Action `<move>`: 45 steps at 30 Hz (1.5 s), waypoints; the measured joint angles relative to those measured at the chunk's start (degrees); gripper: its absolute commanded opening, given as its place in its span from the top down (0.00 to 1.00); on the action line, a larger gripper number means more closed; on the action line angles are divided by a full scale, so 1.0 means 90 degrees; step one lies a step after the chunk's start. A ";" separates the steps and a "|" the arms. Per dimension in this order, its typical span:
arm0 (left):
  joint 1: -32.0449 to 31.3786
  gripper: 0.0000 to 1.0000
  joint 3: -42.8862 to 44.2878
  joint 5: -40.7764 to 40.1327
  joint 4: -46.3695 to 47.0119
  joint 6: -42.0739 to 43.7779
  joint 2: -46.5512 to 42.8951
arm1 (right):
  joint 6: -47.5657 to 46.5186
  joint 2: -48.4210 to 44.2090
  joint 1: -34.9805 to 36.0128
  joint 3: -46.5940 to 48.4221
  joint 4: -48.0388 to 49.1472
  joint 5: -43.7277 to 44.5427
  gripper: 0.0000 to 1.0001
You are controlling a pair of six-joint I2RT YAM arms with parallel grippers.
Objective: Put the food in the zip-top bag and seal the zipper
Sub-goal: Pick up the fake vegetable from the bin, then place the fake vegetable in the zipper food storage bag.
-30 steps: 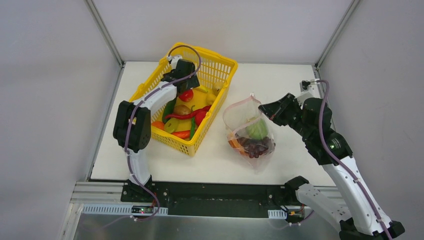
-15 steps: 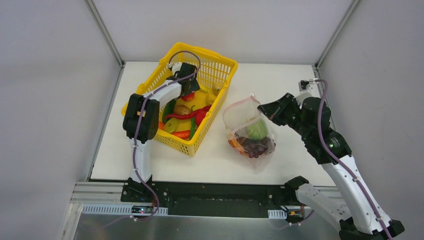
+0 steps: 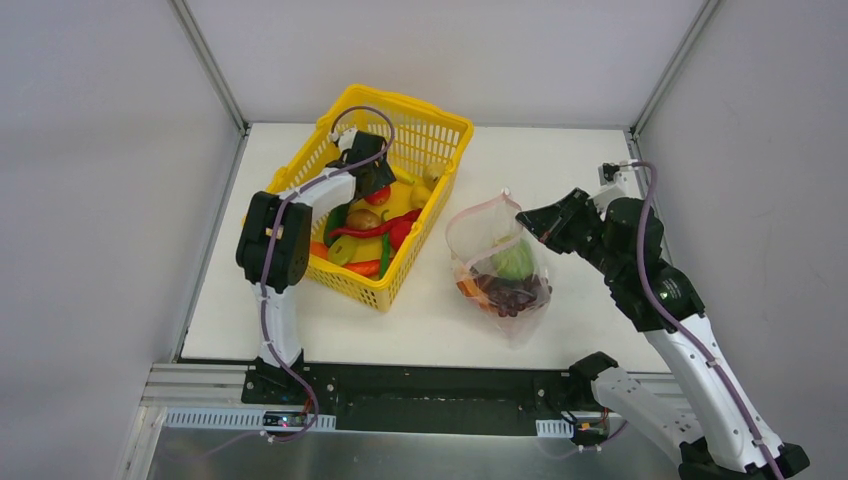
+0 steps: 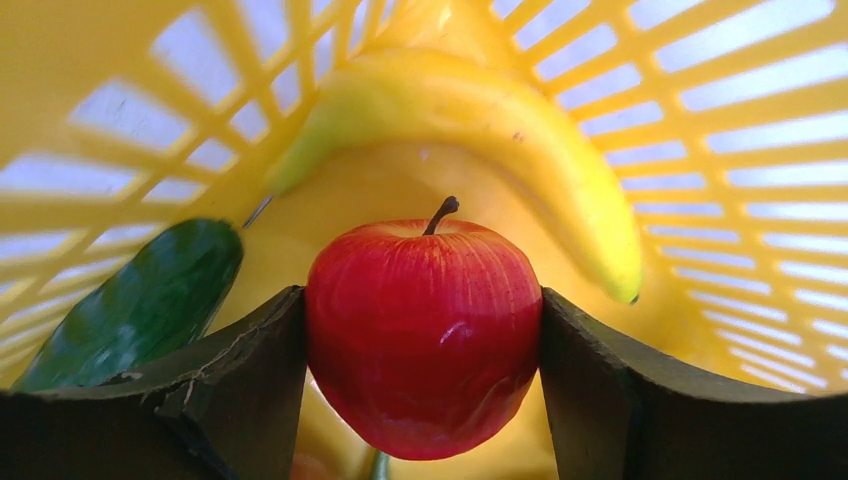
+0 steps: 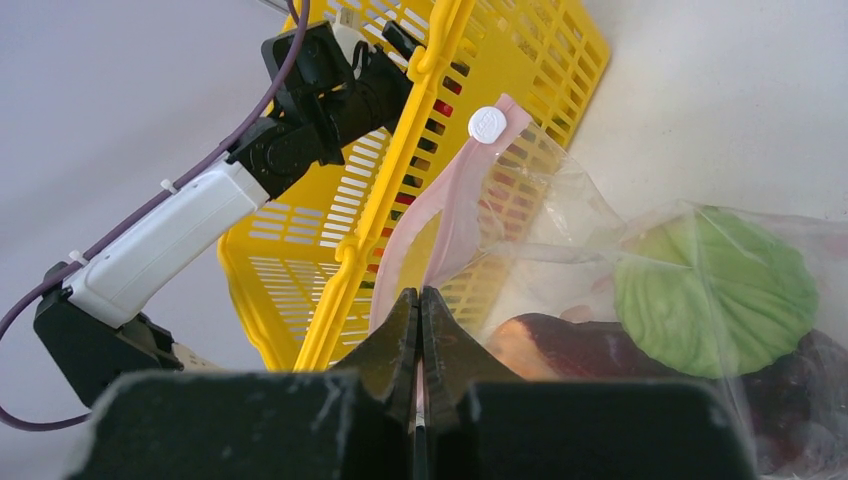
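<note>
At far left, inside the basket (image 3: 432,117), the left gripper (image 3: 374,183) clamps an apple (image 4: 424,335) between its fingers. The right gripper (image 5: 420,312), pressed together, pinches the zipper (image 5: 448,218) of the bag (image 3: 478,232), which lies just right of the basket, holding cabbage (image 3: 512,262) and grapes (image 3: 516,293).

Both arms come in 2 colours: white tubular links and black, blocky joint housings. The left arm (image 3: 315,188) and the right arm (image 3: 705,385) each carry 1 purple cable (image 5: 299,40) outside the shell, tied on with small white ties. The left pincer (image 4: 423,330) has 2 matte black fingers (image 4: 240,375) with scuffed, chipped edges. The right pincer (image 5: 420,310) is equally dark and worn, tapering to thin tips.
</note>
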 measured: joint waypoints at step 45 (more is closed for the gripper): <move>-0.3395 0.86 -0.1647 0.2545 0.0427 0.1341 -0.4993 | -0.0299 -0.0151 0.0000 -0.0146 0.0015 -0.0427 0.99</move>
